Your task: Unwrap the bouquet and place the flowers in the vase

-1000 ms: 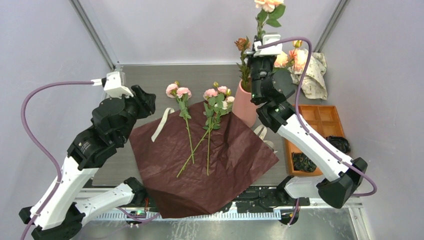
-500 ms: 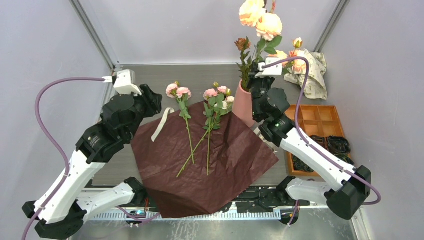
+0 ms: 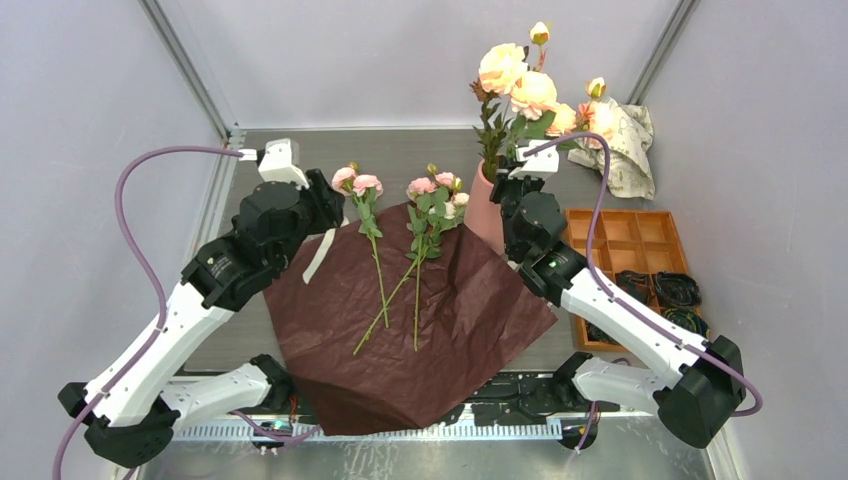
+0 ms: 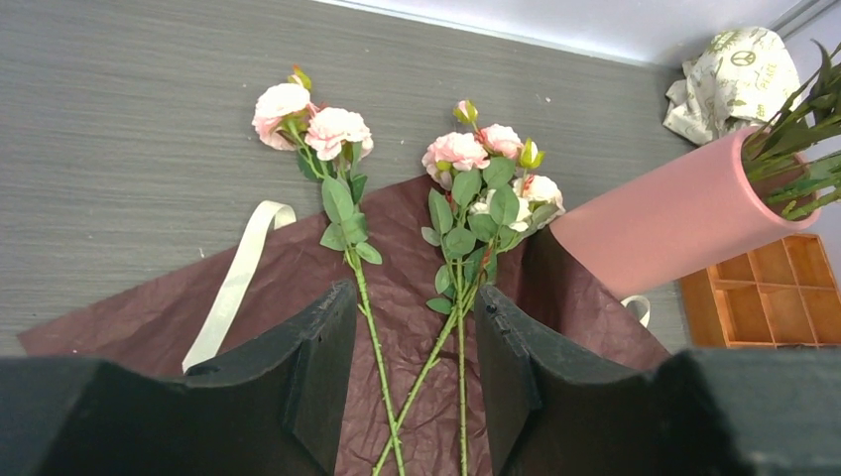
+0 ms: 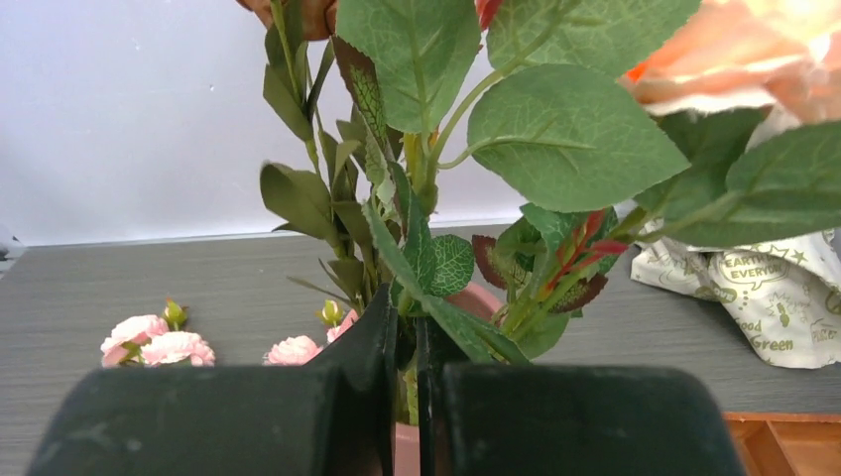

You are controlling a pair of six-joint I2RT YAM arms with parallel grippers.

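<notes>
The bouquet's dark red paper (image 3: 400, 330) lies spread flat, with pink flowers (image 3: 380, 270) on long green stems lying loose on it. A peach rose stem (image 3: 515, 85) stands over the salmon-pink vase (image 3: 483, 210), and my right gripper (image 3: 503, 185) is shut on it just above the rim. In the right wrist view, my right gripper (image 5: 407, 337) pinches the green stem among leaves, with the vase (image 5: 476, 296) just beyond. My left gripper (image 3: 330, 208) is open at the paper's far left corner. In the left wrist view, my left gripper (image 4: 412, 327) is above the stems (image 4: 377, 347), touching nothing.
A cream ribbon (image 3: 325, 245) lies at the paper's left edge. Crumpled cream printed paper (image 3: 630, 150) sits at the back right. An orange compartment tray (image 3: 640, 240) with dark items lies to the right of the vase. Grey walls close in on both sides.
My right arm has come down, bringing the peach rose lower over the vase. My left arm has swung right and forward, towards the pink flowers on the paper.
</notes>
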